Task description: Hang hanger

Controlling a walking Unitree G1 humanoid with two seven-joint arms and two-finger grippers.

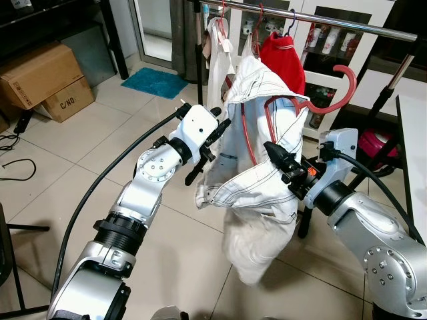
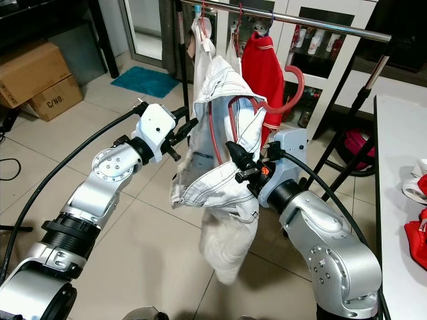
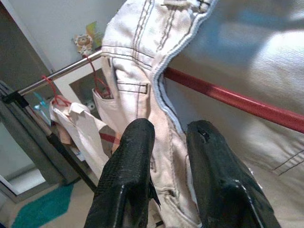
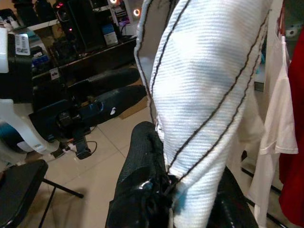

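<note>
Hanger (image 1: 333,93), red, carries the white jacket (image 1: 257,147) just below the rail (image 1: 320,19). Right gripper (image 1: 283,163) fingers clamp the jacket's fabric; left gripper (image 1: 208,150) fingers, slightly apart, touch its edge. I'd lift until the hook clears the rail, then lower gently.

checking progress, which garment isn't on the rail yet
The white jacket on the red hanger: its hook is below the rail, and the right hand grips the jacket. The red top and white shirt already hang there.
</note>
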